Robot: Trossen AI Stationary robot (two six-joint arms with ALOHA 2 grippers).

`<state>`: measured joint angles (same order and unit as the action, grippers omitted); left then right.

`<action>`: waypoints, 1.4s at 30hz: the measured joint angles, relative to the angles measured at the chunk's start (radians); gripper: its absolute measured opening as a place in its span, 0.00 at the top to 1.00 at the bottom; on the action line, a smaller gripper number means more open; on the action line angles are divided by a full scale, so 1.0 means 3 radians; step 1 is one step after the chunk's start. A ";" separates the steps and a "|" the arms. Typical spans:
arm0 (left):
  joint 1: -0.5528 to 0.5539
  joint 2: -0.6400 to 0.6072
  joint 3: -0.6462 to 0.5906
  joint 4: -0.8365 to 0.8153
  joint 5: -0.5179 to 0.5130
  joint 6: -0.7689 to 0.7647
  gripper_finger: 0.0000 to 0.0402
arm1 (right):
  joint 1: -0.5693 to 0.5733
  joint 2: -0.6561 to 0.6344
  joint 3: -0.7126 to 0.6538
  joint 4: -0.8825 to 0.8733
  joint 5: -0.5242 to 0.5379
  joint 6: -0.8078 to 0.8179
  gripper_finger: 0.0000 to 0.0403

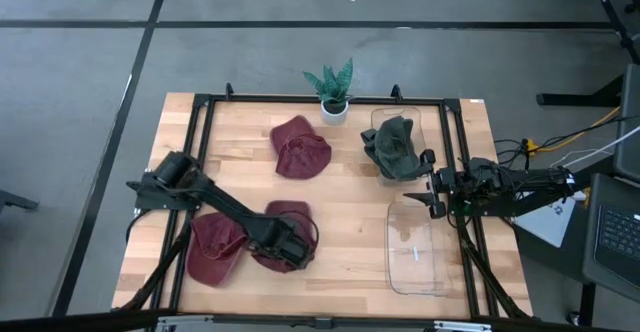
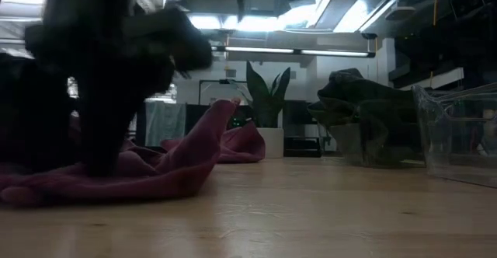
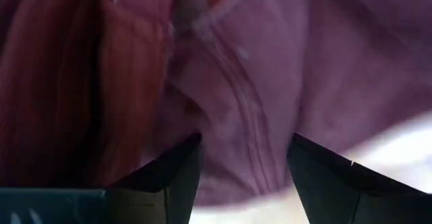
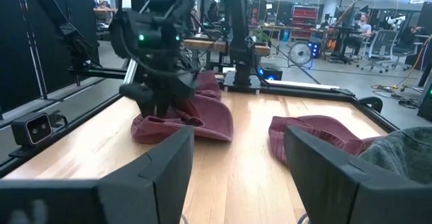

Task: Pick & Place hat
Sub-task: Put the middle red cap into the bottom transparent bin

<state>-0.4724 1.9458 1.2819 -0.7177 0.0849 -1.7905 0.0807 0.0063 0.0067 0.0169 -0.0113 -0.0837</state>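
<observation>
Three maroon hats lie on the wooden table: one near the far edge (image 1: 300, 147), one at the near left (image 1: 215, 250), and one just right of it (image 1: 290, 222). My left gripper (image 1: 285, 244) is down on that last hat (image 3: 256, 82) from above. It is open (image 3: 243, 140), and a seamed ridge of the cloth lies between its fingers. A dark green hat (image 1: 395, 147) sits in a clear bin. My right gripper (image 1: 425, 194) waits open (image 4: 236, 133) above the table's right side, between the two bins. My left gripper comes at the maroon hat from above, pointing down. A stitched fold (image 3: 246, 126) of the hat lies between the open fingers. Whether the fingers (image 3: 179, 166) touch the cloth, I cannot tell. The hat lies on the table.
An empty clear bin (image 1: 415, 247) stands at the near right, and the bin holding the green hat (image 1: 400, 122) stands beyond it. A small potted plant (image 1: 334, 92) is at the far edge. A black frame rail (image 1: 200, 152) borders the table. Bare wood lies in the middle (image 1: 350, 207).
</observation>
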 joint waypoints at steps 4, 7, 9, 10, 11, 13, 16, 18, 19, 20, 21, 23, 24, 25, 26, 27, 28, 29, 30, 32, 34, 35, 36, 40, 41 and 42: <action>0.0064 0.0146 0.0018 0.0047 0.0055 0.0160 0.48 | 0.0001 0.0000 0.0000 -0.0001 0.0000 0.0000 0.43; 0.0096 0.0178 0.0017 0.0023 0.0052 0.0442 0.48 | 0.0000 0.0000 0.0000 -0.0001 -0.0001 0.0000 0.43; 0.0113 0.0182 0.0020 -0.0049 0.0017 0.0633 0.49 | 0.0000 0.0000 0.0000 0.0000 0.0000 0.0000 0.43; 0.0117 0.0179 0.0021 -0.0093 -0.0021 0.0722 0.51 | 0.0000 0.0000 0.0000 -0.0001 -0.0001 0.0000 0.43; 0.0118 0.0172 0.0020 -0.0151 -0.0080 0.0807 0.52 | 0.0000 0.0000 0.0000 -0.0001 -0.0001 -0.0001 0.43; 0.0115 0.0165 0.0015 -0.0233 -0.0194 0.0949 0.57 | 0.0001 0.0000 0.0000 -0.0001 -0.0001 0.0000 0.43; 0.0075 0.0150 0.0008 -0.0307 -0.0315 0.1081 0.66 | 0.0001 0.0000 0.0000 -0.0001 0.0000 0.0000 0.43; 0.0041 0.0150 0.0006 -0.0355 -0.0374 0.1224 0.72 | 0.0000 0.0000 0.0000 0.0000 -0.0001 0.0000 0.43; 0.0023 0.0150 0.0006 -0.0372 -0.0387 0.1327 0.75 | 0.0000 0.0000 0.0000 0.0000 0.0000 0.0000 0.43; 0.0005 0.0150 0.0006 -0.0382 -0.0401 0.1444 0.78 | 0.0001 0.0000 0.0000 -0.0001 0.0000 0.0000 0.43; -0.0013 0.0150 0.0006 -0.0384 -0.0421 0.1564 0.81 | 0.0001 0.0000 0.0000 0.0000 -0.0001 0.0000 0.43; -0.0044 0.0150 0.0006 -0.0386 -0.0484 0.1814 0.86 | 0.0000 0.0000 0.0000 0.0000 -0.0001 -0.0001 0.43; -0.0060 0.0144 0.0006 -0.0391 -0.0518 0.1946 0.89 | 0.0000 0.0000 0.0000 -0.0001 0.0000 -0.0001 0.43; -0.0074 0.0122 -0.0001 -0.0398 -0.0560 0.2072 0.91 | 0.0000 0.0000 0.0000 0.0000 -0.0001 0.0000 0.43; -0.0087 0.0091 -0.0028 -0.0388 -0.0616 0.2200 0.94 | 0.0000 0.0000 0.0000 -0.0001 -0.0001 0.0000 0.43; -0.0097 0.0057 -0.0065 -0.0380 -0.0680 0.2305 0.96 | 0.0000 0.0000 0.0000 0.0000 0.0000 0.0000 0.43; -0.0108 0.0017 -0.0100 -0.0382 -0.0744 0.2392 0.98 | 0.0001 0.0000 0.0000 -0.0001 -0.0001 0.0000 0.43; -0.0109 -0.0037 -0.0146 -0.0393 -0.0817 0.2466 0.98 | 0.0001 0.0000 0.0000 -0.0001 -0.0001 -0.0001 0.43; -0.0105 -0.0084 -0.0188 -0.0416 -0.0876 0.2539 0.98 | 0.0001 0.0000 0.0000 0.0000 0.0000 0.0000 0.43; -0.0081 -0.0212 -0.0265 -0.0377 -0.0988 0.2691 0.97 | 0.0000 0.0000 0.0000 -0.0001 -0.0001 0.0000 0.43; -0.0062 -0.0400 -0.0305 -0.0284 -0.1058 0.2894 0.98 | 0.0000 0.0000 0.0000 -0.0001 -0.0001 0.0000 0.43; -0.0053 -0.0484 -0.0319 -0.0270 -0.1077 0.3018 0.98 | 0.0000 0.0000 0.0000 0.0000 0.0000 -0.0001 0.43; -0.0043 -0.0555 -0.0324 -0.0261 -0.1079 0.3149 0.98 | 0.0001 0.0000 0.0000 0.0000 -0.0001 -0.0001 0.43; -0.0021 -0.0919 -0.0326 -0.0227 -0.1093 0.3674 0.98 | 0.0001 0.0000 0.0000 -0.0001 0.0000 0.0000 0.43; -0.0011 -0.1013 -0.0326 -0.0225 -0.1094 0.3776 0.99 | 0.0000 0.0000 0.0000 -0.0001 -0.0001 -0.0001 0.43; 0.0002 -0.1104 -0.0326 -0.0222 -0.1091 0.3862 0.99 | 0.0001 0.0000 0.0000 0.0000 0.0000 0.0000 0.43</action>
<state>-0.4717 1.6147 1.1843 -0.7843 -0.2424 -0.6320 0.0811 0.0063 0.0067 0.0170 -0.0113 -0.0837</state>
